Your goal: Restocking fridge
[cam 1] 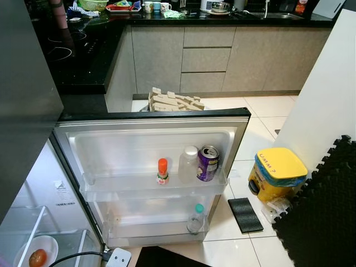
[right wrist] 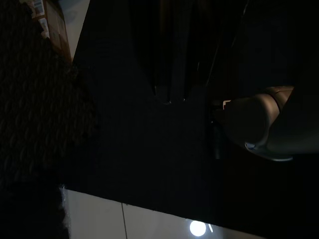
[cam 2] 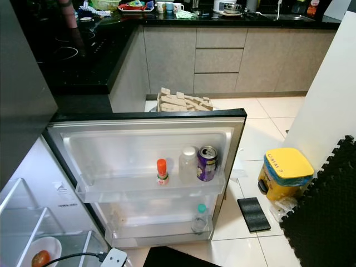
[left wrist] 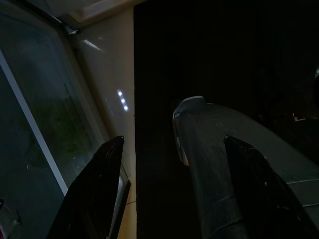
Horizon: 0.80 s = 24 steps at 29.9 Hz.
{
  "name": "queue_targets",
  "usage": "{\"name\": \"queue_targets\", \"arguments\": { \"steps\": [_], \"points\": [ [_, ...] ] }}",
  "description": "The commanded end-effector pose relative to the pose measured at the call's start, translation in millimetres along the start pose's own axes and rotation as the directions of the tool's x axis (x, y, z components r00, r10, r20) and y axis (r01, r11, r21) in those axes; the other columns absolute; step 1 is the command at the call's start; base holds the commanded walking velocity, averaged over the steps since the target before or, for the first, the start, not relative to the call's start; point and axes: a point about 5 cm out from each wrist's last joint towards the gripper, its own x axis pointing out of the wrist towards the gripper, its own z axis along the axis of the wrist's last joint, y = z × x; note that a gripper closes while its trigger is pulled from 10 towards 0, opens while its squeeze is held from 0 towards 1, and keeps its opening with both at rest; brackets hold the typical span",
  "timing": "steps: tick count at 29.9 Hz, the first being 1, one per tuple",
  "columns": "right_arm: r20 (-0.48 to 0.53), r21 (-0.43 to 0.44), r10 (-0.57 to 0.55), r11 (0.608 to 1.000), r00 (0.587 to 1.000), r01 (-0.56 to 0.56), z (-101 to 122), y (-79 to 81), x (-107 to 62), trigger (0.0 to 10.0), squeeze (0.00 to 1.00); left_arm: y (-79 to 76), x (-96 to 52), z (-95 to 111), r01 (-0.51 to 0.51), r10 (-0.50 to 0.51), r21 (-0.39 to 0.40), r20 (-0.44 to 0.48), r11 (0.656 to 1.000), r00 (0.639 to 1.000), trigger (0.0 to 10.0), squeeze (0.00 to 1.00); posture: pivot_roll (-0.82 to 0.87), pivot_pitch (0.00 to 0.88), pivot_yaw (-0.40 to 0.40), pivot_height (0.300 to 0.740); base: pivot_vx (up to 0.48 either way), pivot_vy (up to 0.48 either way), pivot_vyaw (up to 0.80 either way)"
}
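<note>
Nearest to me, at the bottom edge of my head view, a white plug (cam 1: 118,258) with a black cable lies by the fridge opening, and beside it a white plate (cam 1: 25,253) with a tomato (cam 1: 37,257) sits on a glass shelf inside the fridge.

The fridge door (cam 1: 150,125) stands open in front of me. On its upper door shelf (cam 1: 111,189) three things stand upright in a row: a small bottle with an orange cap (cam 1: 162,171), a clear bottle with a white cap (cam 1: 189,164), and touching it a purple can (cam 1: 207,163) with the top opened. On the lower door shelf one clear bottle with a green cap (cam 1: 196,218) stands alone at the right side.

My left hand (left wrist: 172,164) hangs low beside my leg in the dark, over the floor next to the fridge, and its two black fingers (left wrist: 97,194) are spread wide with nothing between them. My right hand hangs idle in the shade; I cannot tell how its fingers stand.

On the floor to the right a yellow bin (cam 1: 277,173) stands, with a black pad (cam 1: 245,214) near it and a black foam mat (cam 1: 325,211) further right. Behind the door a wooden rack (cam 1: 174,100) is partly hidden. The black bench (cam 1: 222,18) at the back carries cups and dishes.
</note>
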Motion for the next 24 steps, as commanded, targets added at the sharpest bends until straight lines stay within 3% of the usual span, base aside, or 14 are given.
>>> {"name": "queue_targets", "arguments": {
  "steps": [1, 7, 24],
  "points": [
    [-0.006, 0.004, -0.008, 1.000, 1.000, 0.008, -0.5, -2.7, -0.5, 10.0, 0.00, -10.3, 0.3, -10.5, 0.038, -0.038, 0.004, -0.047, 0.999, 0.998, 10.0, 0.00, 0.02, 0.000, -0.053, 0.740, 0.000, 0.000, 0.00],
    [0.000, 0.015, 0.002, 1.000, 1.000, -0.002, -0.3, 2.5, 0.5, 10.0, 0.00, -11.2, 0.3, -11.3, 0.042, -0.041, 0.005, -0.049, 0.999, 0.998, 10.0, 0.00, 0.02, 0.000, -0.056, 0.740, 0.000, 0.000, 0.00],
    [0.010, 0.024, -0.005, 1.000, 1.000, 0.005, 4.6, -6.5, -0.4, 10.0, 0.00, -12.6, 0.5, -11.6, 0.045, -0.045, 0.007, -0.049, 0.999, 0.998, 10.0, 0.00, 0.02, 0.000, -0.053, 0.740, 0.000, 0.000, 0.00]
  ]
}}
